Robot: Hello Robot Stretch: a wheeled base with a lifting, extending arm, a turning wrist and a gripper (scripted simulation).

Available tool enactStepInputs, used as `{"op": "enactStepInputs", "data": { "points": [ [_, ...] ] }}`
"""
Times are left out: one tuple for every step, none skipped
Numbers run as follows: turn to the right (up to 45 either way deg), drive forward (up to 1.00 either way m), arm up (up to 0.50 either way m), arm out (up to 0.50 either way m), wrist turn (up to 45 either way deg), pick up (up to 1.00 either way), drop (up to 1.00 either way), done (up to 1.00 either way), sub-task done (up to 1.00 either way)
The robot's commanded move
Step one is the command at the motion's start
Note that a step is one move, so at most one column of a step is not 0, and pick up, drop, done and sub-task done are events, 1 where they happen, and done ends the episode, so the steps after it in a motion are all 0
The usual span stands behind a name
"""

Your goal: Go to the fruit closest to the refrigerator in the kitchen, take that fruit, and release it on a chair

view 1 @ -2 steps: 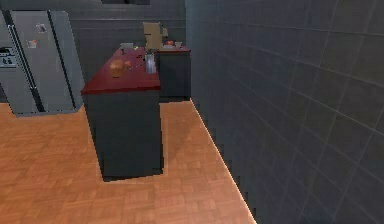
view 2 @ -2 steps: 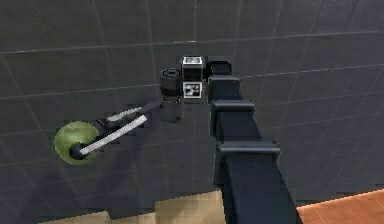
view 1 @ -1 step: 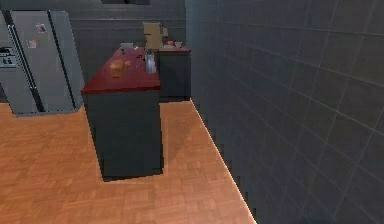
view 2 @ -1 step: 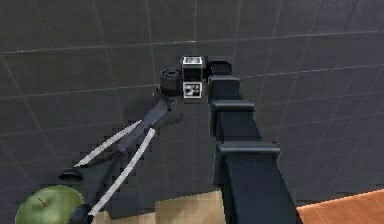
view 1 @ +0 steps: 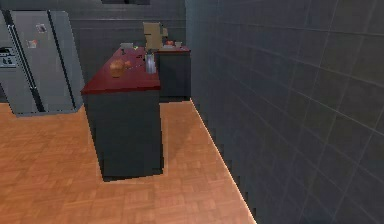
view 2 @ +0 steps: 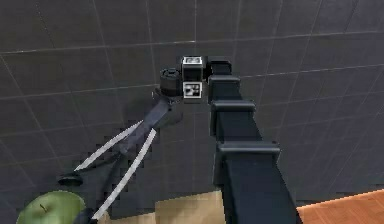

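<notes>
The hand [view 2: 85,195] reached down toward the lower left of the arm side view, its two thin fingers [view 2: 120,150] running from the dark body near the centre of the frame. At their far end sat a round green fruit [view 2: 48,210] in the bottom left corner. Only the dark tiled wall [view 2: 90,50] lay behind it and no surface showed beneath, so the hand probably held it, though the frame's lower edge cut the fruit off. How the fingers were set on it could not be told. The arm [view 2: 245,150] rose from the bottom edge just right of the middle. In the forward view the refrigerator [view 1: 40,60] stood at the upper left and a red-topped desk [view 1: 125,83] ran up the centre, carrying an orange-brown lump [view 1: 120,66] toward its near end. Wooden floor [view 1: 50,170] filled the lower left. By my judgement the taking of the fruit was done and the step in hand was the carry to a chair. The next move called for turning the base away from the desk and wall, finding a chair, and driving alongside it so the seat came under the arm's reach. The fruit would need to stay clear of the wall during the turn.
</notes>
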Motion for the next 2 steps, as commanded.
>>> {"op": "enactStepInputs", "data": {
  "points": [
    [0.0, 0.0, 0.0, -0.22, 0.0, 0.0, 0.0, 0.0, 0.0],
    [-45.0, 0.0, 0.0, 0.0, 0.0, 0.0, 0.0, 0.0, 0.0]
  ]
}}
